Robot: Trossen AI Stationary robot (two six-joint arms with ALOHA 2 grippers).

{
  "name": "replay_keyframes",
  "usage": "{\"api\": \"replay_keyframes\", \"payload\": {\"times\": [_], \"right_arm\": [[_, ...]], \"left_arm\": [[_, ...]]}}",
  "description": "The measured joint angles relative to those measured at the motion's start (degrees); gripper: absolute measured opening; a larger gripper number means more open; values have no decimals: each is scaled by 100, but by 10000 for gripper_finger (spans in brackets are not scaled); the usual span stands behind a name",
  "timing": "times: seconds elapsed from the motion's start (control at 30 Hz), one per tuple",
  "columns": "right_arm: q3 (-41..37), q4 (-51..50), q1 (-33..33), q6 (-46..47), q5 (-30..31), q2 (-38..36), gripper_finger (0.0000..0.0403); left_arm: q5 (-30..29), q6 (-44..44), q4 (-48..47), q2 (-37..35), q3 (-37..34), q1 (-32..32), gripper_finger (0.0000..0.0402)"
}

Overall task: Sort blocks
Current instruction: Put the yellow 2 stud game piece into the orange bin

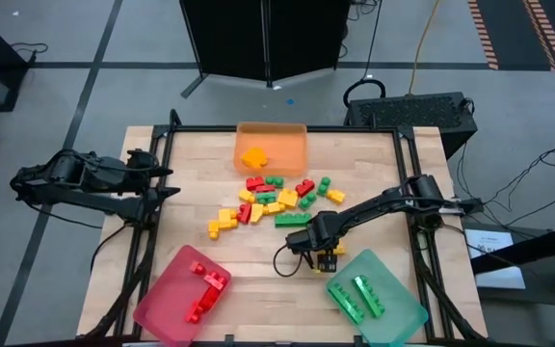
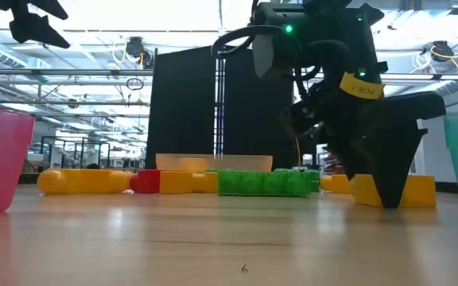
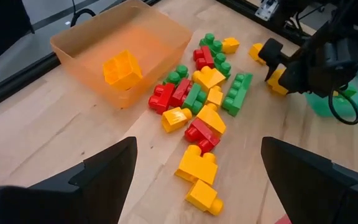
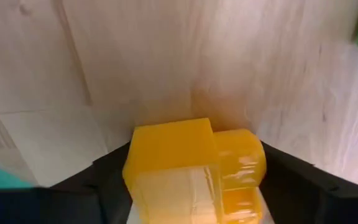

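Observation:
A loose pile of red, green and yellow blocks (image 1: 276, 198) lies mid-table, also visible in the left wrist view as the pile (image 3: 201, 102). My right gripper (image 1: 326, 254) stands low near the teal tray, closing on a yellow block (image 4: 188, 165) that sits apart from the pile. My left gripper (image 1: 167, 180) hangs open at the table's left edge, high above the wood, touching nothing. The orange tray (image 1: 297, 130) holds one yellow block (image 1: 253, 156). Red blocks (image 1: 205, 287) lie in the red tray, green blocks (image 1: 361, 295) in the teal tray. My right gripper has the yellow block between its two fingers, one finger (image 4: 107, 171) on the block's flat side (image 4: 135, 168) and the other on its studded side (image 4: 257, 158). The fingers come from above, pointing down. The block (image 2: 420, 191) rests on the table, between the fingertips.
The red tray (image 1: 157, 306) sits at the near left, the teal tray (image 1: 408, 310) at the near right right beside my right gripper, the orange tray at the far edge. A long green block (image 2: 265, 182) lies between the pile and my right gripper. Bare wood (image 1: 258, 260) stretches between the near trays.

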Motion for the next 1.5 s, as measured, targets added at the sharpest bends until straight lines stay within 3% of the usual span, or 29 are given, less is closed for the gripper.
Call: {"api": "replay_keyframes", "payload": {"times": [0.3,0.5,0.7,0.93,1.1,1.3,1.5], "right_arm": [[104,-131,0,394,-33,-19,256],[1063,-159,-107,435,239,4,256],[2446,-112,-576,316,1251,-12,256],[3549,850,-1763,571,2239,-27,256],[3611,1609,-2723,1173,2254,30,256],[3611,1536,-3352,1759,2138,512,256],[3611,1353,-3603,1908,1347,1085,256]], "left_arm": [[-23,8,-37,-2,0,1,345],[-23,9,-45,-2,0,1,345],[-23,10,-45,-2,0,1,345],[-23,150,-44,-2,0,2,345],[-23,283,-45,-2,0,2,345],[-21,307,-45,-2,0,0,345],[-21,413,-51,-7,0,2,345]]}}
